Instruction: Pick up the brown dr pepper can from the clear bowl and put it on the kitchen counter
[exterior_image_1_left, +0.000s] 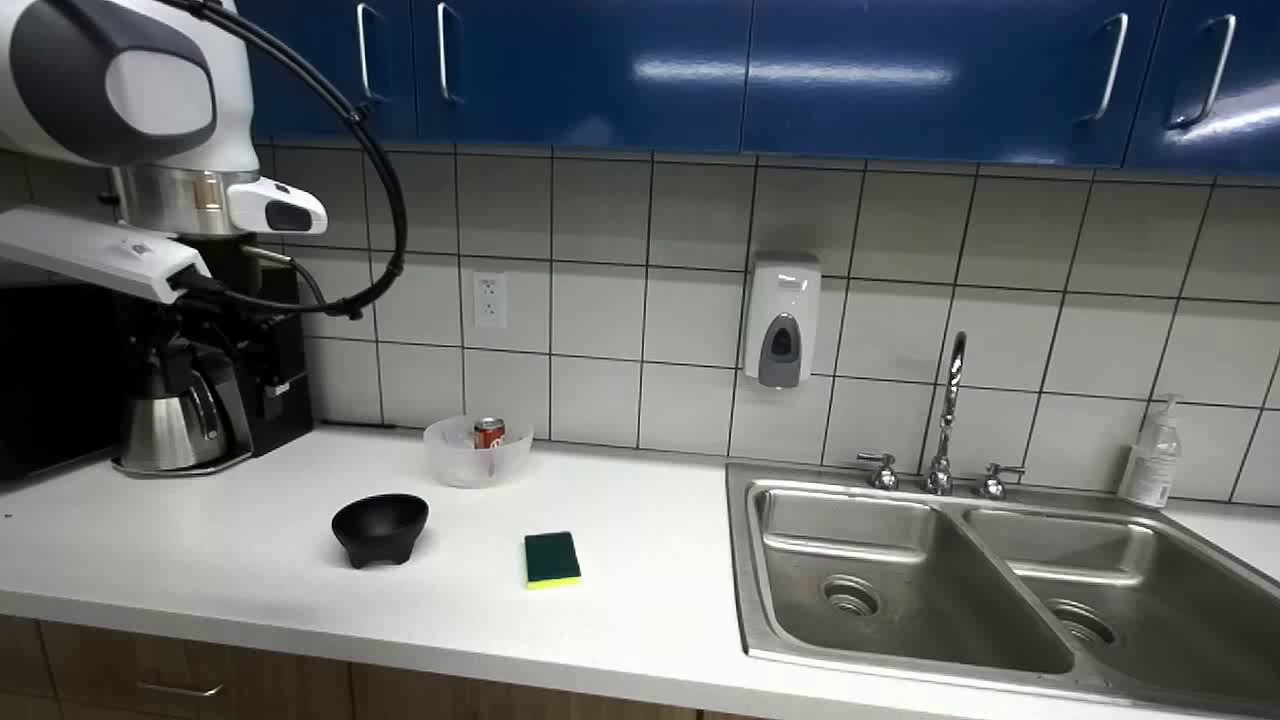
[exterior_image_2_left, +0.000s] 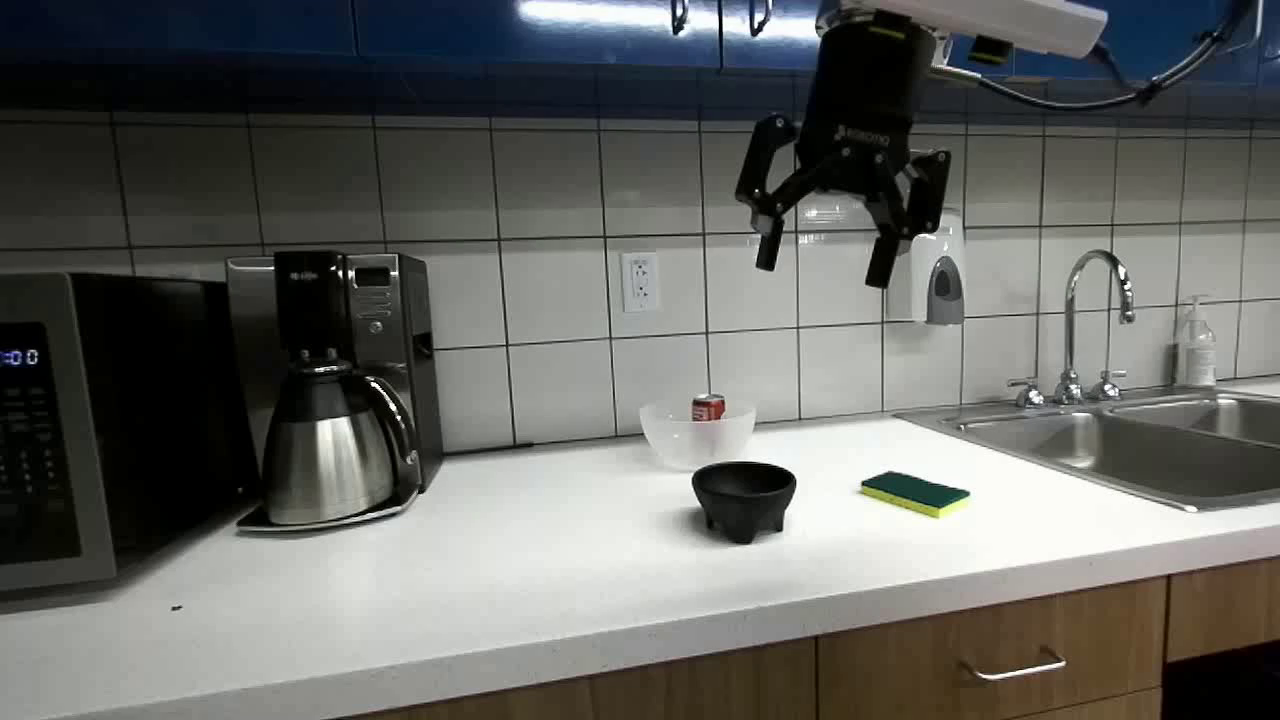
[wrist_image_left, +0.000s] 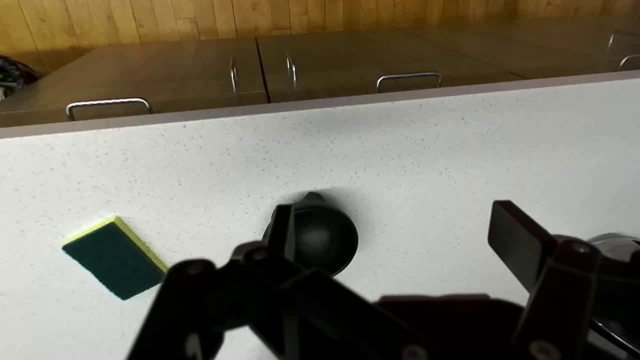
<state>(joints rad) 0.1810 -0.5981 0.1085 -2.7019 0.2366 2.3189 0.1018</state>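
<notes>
The dr pepper can (exterior_image_1_left: 489, 433) is small and reddish-brown with a silver top. It stands inside the clear bowl (exterior_image_1_left: 455, 467), its top above the rim. In an exterior view the can (exterior_image_2_left: 708, 407) and the clear bowl (exterior_image_2_left: 680, 445) are near the back wall. The kitchen counter (exterior_image_1_left: 650, 600) is white and also shows in the wrist view (wrist_image_left: 425, 160). My gripper (exterior_image_2_left: 825, 260) is open and empty, high above the counter. In the wrist view the gripper (wrist_image_left: 400, 232) has its fingers wide apart. The can and the clear bowl do not show in the wrist view.
A black bowl (exterior_image_2_left: 744, 500) stands in front of the clear bowl. A green-and-yellow sponge (exterior_image_1_left: 552, 560) lies between it and the sink (exterior_image_1_left: 740, 560). A coffee maker (exterior_image_2_left: 335, 440) and a microwave (exterior_image_2_left: 100, 430) stand at the other end. A soap dispenser (exterior_image_1_left: 782, 320) and blue cabinets (exterior_image_1_left: 600, 70) are on the wall.
</notes>
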